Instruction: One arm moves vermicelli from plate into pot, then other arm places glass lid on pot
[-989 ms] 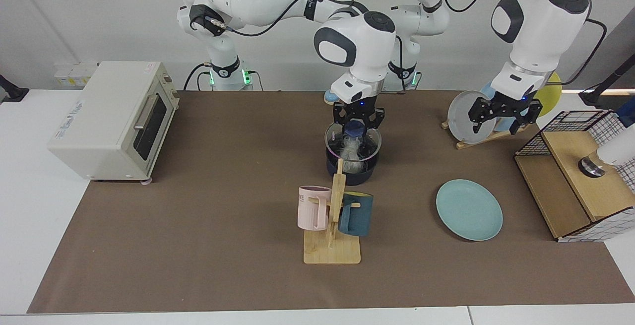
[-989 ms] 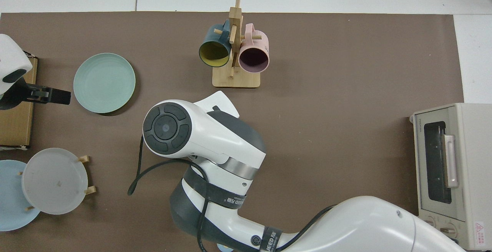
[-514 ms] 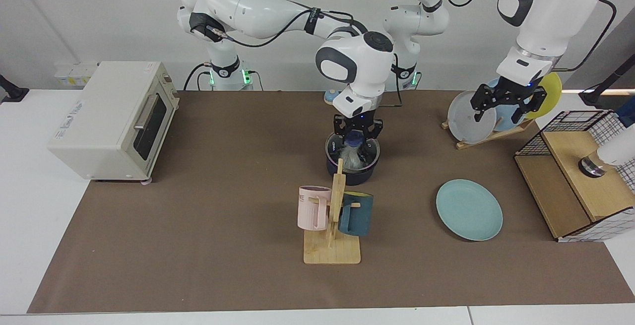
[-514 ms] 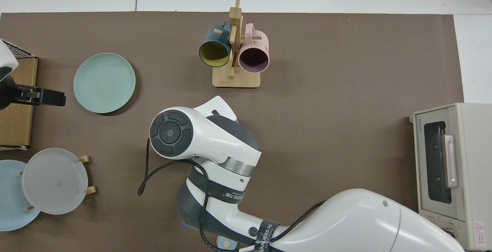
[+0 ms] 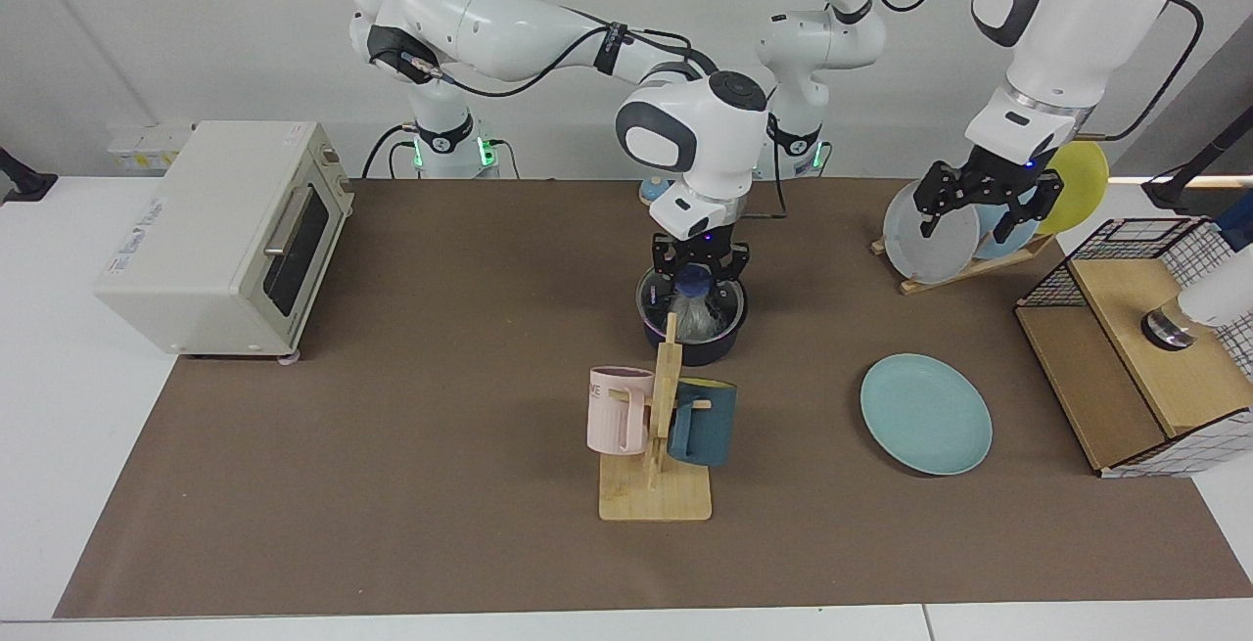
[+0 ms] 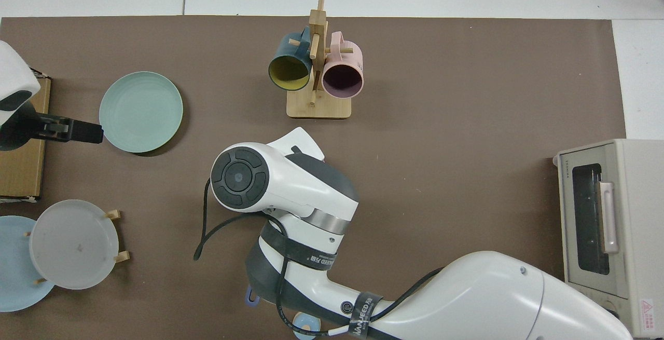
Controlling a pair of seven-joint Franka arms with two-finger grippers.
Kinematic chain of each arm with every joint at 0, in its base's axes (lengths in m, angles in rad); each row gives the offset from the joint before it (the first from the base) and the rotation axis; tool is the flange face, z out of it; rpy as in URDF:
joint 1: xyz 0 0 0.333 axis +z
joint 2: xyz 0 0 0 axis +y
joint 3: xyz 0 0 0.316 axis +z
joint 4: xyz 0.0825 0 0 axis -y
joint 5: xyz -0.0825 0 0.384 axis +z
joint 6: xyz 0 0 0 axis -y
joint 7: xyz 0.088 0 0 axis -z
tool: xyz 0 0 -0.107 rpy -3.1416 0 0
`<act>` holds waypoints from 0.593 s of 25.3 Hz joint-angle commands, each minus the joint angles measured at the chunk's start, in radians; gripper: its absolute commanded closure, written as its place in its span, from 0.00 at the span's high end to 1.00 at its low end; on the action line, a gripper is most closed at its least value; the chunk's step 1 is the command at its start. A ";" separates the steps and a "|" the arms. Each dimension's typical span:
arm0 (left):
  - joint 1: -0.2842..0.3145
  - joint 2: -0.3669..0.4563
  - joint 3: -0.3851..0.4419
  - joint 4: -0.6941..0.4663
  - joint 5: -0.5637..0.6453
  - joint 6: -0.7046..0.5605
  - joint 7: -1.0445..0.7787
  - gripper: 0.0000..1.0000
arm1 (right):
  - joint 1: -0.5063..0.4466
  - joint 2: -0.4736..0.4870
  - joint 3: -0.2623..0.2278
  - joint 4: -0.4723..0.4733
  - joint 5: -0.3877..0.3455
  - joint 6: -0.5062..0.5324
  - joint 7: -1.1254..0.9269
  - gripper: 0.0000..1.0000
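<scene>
The black pot [image 5: 707, 351] stands mid-table behind the mug rack. The glass lid [image 5: 722, 300] lies on its rim, and the whitish vermicelli [image 5: 693, 324] shows through the glass. My right gripper [image 5: 699, 274] points straight down, shut on the lid's blue knob [image 5: 697, 279]. In the top view the right arm [image 6: 280, 184] hides pot and lid. The pale teal plate [image 5: 925, 413] [image 6: 140, 111] lies bare at the facing view's right. My left gripper [image 5: 982, 208] hangs open and holds nothing, high in front of the plate rack.
A wooden mug rack [image 5: 654, 499] with a pink mug [image 5: 617, 410] and a dark teal mug [image 5: 701, 423] stands just in front of the pot. A toaster oven [image 5: 225, 230] sits at the view's left. Plate rack [image 5: 964, 267] and wire basket [image 5: 1145, 240] fill the right.
My right gripper has lowered the tilted lid until it rests level on the pot. My left arm has risen and drifted back toward the plate rack.
</scene>
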 commanded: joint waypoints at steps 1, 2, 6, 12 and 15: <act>0.009 -0.010 -0.017 0.010 -0.007 -0.024 -0.007 1.00 | -0.026 -0.005 0.022 -0.037 -0.013 0.027 0.026 0.00; 0.012 -0.010 -0.017 0.010 -0.007 -0.024 -0.007 1.00 | -0.026 -0.005 0.022 -0.037 -0.013 0.027 0.026 0.00; 0.020 -0.010 -0.012 0.010 -0.004 -0.024 -0.007 1.00 | -0.015 -0.005 0.022 -0.033 -0.015 0.017 0.026 0.00; 0.018 -0.010 -0.015 0.010 -0.004 -0.024 -0.007 1.00 | -0.013 -0.006 0.026 -0.036 -0.010 0.015 0.026 0.00; 0.018 -0.010 -0.015 0.010 -0.004 -0.024 -0.007 1.00 | -0.013 -0.006 0.026 -0.036 -0.007 0.013 0.026 0.00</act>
